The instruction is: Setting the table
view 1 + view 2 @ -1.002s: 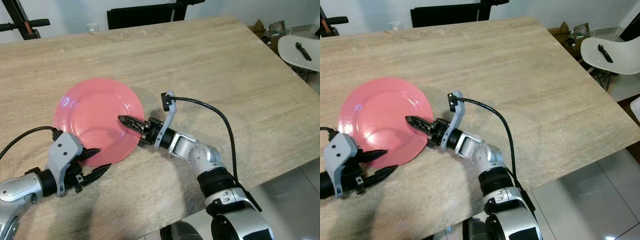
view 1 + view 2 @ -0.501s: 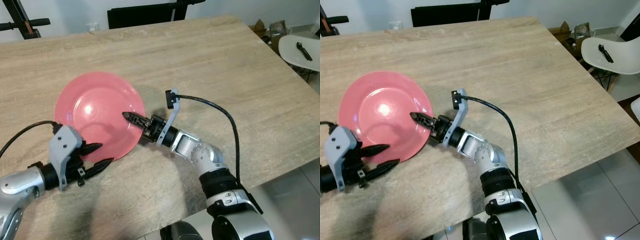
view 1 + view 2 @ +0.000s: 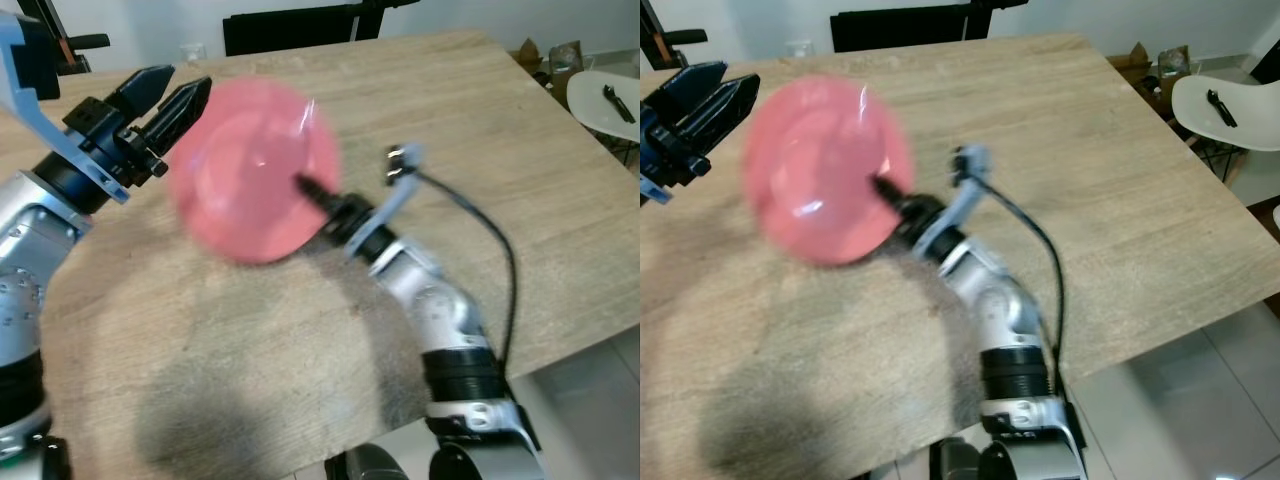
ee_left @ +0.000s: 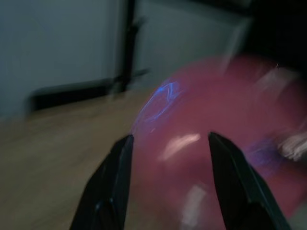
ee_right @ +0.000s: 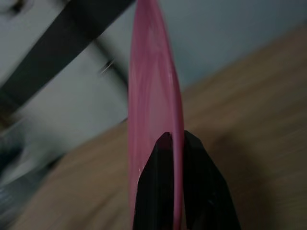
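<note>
Your right gripper (image 5: pixel 173 143) is clamped on the rim of the pink plate (image 3: pixel 255 185); the wrist view shows both fingers pinching the edge with the plate seen edge-on. Half a second ago that plate was already held up off the table (image 3: pixel 450 100). Now it's higher, tilted up and blurred in both head views, so you're mid-lift and moving fast.

Your left gripper (image 3: pixel 165 98) was down at the near rim a moment ago. It has swung up and out to the plate's left side, fingers spread and holding nothing, just beside the plate but I can't tell if it touches. In its wrist view the plate sits between the two fingers (image 4: pixel 111 184).

My read: the plate now hangs on a one-sided rim pinch only. Placement is still to come. Slip or rotation in that pinch looks like the main risk at this speed, so slow down before you set it down.
</note>
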Robot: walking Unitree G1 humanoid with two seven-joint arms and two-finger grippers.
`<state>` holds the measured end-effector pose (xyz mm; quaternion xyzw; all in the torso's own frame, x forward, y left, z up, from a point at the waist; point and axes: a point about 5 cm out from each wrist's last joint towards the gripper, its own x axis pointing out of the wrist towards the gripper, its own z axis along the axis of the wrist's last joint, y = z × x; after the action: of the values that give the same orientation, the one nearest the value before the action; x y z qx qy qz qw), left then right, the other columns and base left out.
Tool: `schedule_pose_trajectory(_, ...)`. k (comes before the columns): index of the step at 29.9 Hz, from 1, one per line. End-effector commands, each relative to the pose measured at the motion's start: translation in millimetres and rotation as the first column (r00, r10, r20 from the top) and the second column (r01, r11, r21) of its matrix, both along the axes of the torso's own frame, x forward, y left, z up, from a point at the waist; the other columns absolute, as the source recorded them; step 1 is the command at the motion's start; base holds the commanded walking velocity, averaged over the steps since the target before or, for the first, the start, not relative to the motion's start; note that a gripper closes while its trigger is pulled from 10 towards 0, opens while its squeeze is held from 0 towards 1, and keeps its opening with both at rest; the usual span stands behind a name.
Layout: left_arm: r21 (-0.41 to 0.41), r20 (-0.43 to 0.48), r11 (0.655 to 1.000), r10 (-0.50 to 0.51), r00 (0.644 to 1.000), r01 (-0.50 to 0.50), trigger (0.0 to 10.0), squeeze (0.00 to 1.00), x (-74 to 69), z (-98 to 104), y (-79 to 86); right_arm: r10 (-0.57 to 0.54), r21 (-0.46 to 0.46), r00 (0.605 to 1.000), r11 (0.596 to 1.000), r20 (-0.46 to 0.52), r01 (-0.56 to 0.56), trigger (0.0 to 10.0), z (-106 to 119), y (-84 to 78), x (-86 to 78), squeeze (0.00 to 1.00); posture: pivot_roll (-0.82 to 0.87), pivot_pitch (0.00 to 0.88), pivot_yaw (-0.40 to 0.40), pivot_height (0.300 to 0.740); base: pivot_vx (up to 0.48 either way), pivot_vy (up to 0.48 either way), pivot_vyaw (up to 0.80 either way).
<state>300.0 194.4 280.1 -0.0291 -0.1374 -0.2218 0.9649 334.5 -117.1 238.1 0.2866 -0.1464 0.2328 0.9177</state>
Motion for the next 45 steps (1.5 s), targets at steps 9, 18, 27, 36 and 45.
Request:
schedule_pose_trajectory(9,0.182,-0.076,0.974,0.152,0.985,-0.136,10.0,0.00,13.7,-35,-37.2,-0.465,-0.187,0.861,0.845,0.206,0.501,10.0,28,-53.5,-31.6,0.00,-0.09,0.104,0.070,0.740,0.000,0.000,0.00)
schedule_pose_trajectory(18,0.152,-0.029,0.977,0.154,0.988,-0.148,10.0,0.00,20.1,-30,-55.8,-0.569,-0.172,0.803,0.785,0.176,0.595,10.0,20,-62.7,-40.7,0.00,-0.10,0.090,0.082,0.740,0.000,0.000,0.00)
schedule_pose_trajectory(27,0.124,-0.019,0.975,0.187,0.982,-0.184,10.0,0.00,21.9,-33,-60.6,-0.567,-0.187,0.809,0.787,0.155,0.587,10.0,17,-59.0,-33.9,0.00,-0.11,0.073,0.061,0.740,0.000,0.000,0.00)
schedule_pose_trajectory(36,0.121,-0.018,0.969,0.219,0.975,-0.216,10.0,0.00,22.8,-38,-58.7,-0.556,-0.209,0.819,0.792,0.140,0.573,10.0,12,-55.7,-28.8,0.00,-0.11,0.060,0.050,0.740,0.000,0.000,0.00)
schedule_pose_trajectory(45,0.111,-0.017,0.968,0.229,0.973,-0.226,10.0,0.00,24.9,-39,-59.8,-0.555,-0.219,0.821,0.792,0.132,0.570,10.0,7,-55.1,-27.6,0.00,-0.11,0.052,0.053,0.740,0.000,0.000,0.00)
